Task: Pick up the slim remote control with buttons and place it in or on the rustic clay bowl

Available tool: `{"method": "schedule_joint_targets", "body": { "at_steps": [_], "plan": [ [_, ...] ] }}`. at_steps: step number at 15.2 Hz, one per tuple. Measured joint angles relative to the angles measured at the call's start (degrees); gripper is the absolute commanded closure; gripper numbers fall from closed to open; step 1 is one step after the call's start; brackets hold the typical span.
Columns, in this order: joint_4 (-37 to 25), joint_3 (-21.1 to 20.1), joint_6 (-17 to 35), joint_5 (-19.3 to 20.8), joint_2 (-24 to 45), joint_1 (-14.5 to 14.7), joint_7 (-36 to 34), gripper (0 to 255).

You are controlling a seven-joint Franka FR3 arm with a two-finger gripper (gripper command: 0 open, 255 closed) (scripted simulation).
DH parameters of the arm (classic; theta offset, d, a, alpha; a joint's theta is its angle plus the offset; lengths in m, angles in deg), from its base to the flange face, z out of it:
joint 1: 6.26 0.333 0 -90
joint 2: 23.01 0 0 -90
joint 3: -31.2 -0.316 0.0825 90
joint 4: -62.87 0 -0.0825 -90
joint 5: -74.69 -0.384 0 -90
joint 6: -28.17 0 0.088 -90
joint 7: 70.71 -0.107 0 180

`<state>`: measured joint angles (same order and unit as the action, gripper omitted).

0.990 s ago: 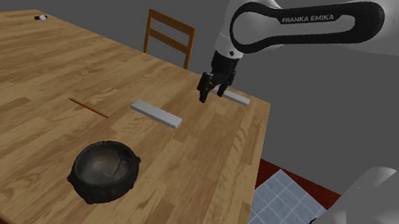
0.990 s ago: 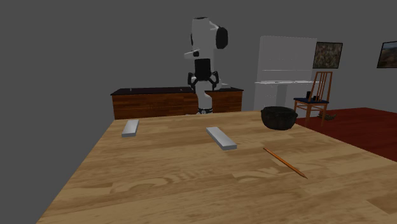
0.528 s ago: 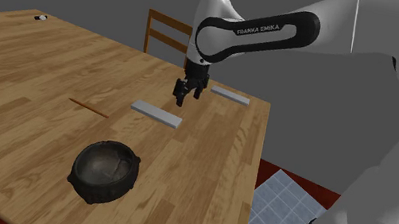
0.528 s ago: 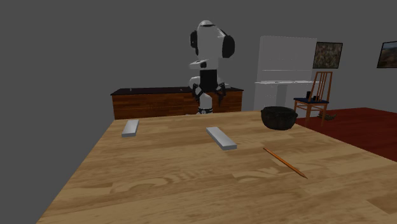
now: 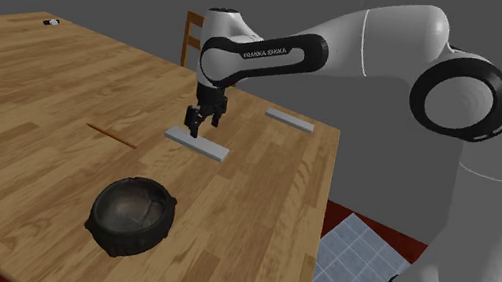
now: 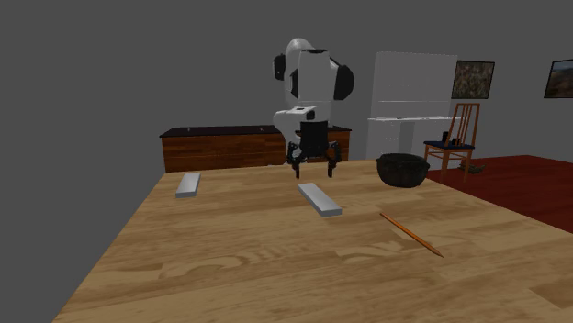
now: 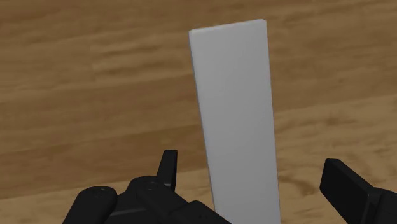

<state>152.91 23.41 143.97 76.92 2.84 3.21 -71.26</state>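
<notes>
Remote [image 5: 197, 145]: grey slab lying flat at one o'clock from the bowl [image 5: 132, 214] in the shoulder view. I have swung the gripper [image 5: 198, 131] over it, fingers spread wide and empty; descent and grasp come next.

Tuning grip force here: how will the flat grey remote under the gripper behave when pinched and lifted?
The remote looks like a thin, rigid slab, so it probably won't flex. Lying flat on the table, it shouldn't roll, though a nudge may slide it. Its smooth-looking faces could slip from the fingers unless gripped squarely.
</notes>
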Motion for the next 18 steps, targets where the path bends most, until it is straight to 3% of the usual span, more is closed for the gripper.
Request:
{"method": "schedule_joint_targets", "body": {
  "at_steps": [3,16,17,18],
  "plan": [
    [-4.95,-0.08,-0.41,0.89,4.82,0.84,0.45,0],
    [-3.60,0.08,3.76,1.33,7.66,1.09,0.35,0],
    [-3.60,0.08,3.76,1.33,7.66,1.09,0.35,255],
    [-3.62,0.06,3.76,1.33,7.63,1.10,0.35,255]
  ]
}}
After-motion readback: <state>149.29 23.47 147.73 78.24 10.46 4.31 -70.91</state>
